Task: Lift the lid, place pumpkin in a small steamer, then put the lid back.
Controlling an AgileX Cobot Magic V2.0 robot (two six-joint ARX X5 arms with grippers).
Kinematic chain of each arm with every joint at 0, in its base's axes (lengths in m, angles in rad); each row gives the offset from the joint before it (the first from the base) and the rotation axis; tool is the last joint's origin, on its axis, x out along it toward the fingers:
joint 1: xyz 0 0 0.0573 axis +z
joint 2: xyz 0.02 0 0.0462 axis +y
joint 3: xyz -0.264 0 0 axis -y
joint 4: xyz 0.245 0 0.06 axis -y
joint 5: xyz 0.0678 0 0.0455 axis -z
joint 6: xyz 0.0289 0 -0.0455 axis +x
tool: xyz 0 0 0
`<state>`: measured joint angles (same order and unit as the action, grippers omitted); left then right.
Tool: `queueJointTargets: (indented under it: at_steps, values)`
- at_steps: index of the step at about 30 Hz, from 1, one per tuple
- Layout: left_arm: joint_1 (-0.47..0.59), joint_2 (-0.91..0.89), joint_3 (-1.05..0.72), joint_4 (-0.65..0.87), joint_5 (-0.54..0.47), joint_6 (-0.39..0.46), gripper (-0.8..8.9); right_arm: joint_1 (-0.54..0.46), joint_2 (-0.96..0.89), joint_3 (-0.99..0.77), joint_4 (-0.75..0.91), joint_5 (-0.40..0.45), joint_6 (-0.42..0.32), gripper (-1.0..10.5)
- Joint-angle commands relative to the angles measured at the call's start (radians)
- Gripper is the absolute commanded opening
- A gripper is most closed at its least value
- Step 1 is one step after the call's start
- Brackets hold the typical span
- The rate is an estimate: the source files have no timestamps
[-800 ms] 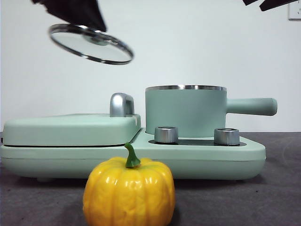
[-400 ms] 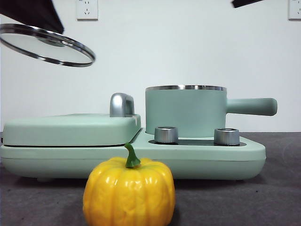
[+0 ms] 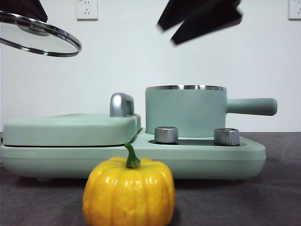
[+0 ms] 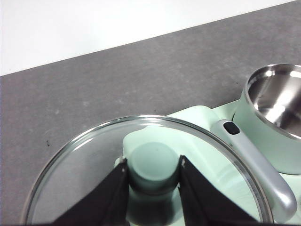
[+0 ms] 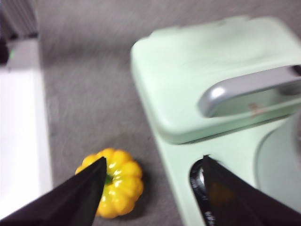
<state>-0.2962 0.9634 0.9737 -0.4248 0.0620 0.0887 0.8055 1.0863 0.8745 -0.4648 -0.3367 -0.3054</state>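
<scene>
Pumpkin waiting on the surface while one arm is holding the lid aloft and the other is hanging open above.

The pumpkin is sitting on the grey surface near its front edge, just before the appliance base. Glossy and ribbed, it looks light, hard and slippery; gripping across its ribbed sides seems safest. The left gripper is clamping the lid by its knob, high and well clear of the small steamer. The right gripper is hovering with jaws spread wide. Only the left wrist view is showing the steamer's empty steel interior; only the right wrist view is showing the pumpkin from above.
</scene>
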Motion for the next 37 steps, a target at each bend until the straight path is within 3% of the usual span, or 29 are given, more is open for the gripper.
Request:
queueJointTargets:
  at_steps: [1,16,24,37]
  values:
    - [0.0,0.002,0.016,0.031,0.005,0.002,0.1,0.051,0.055,0.019,-0.005,0.023,-0.026,3.8]
    - [0.028,0.004,0.016,0.053,0.005,0.012,0.1,0.186,0.259,0.019,0.021,0.053,-0.043,3.9]
    - [0.035,0.004,0.016,0.053,0.005,0.016,0.1,0.207,0.343,0.019,0.038,0.103,-0.044,4.6]
    - [0.035,0.004,0.016,0.052,0.005,0.031,0.1,0.21,0.457,0.019,0.047,0.102,-0.039,4.5]
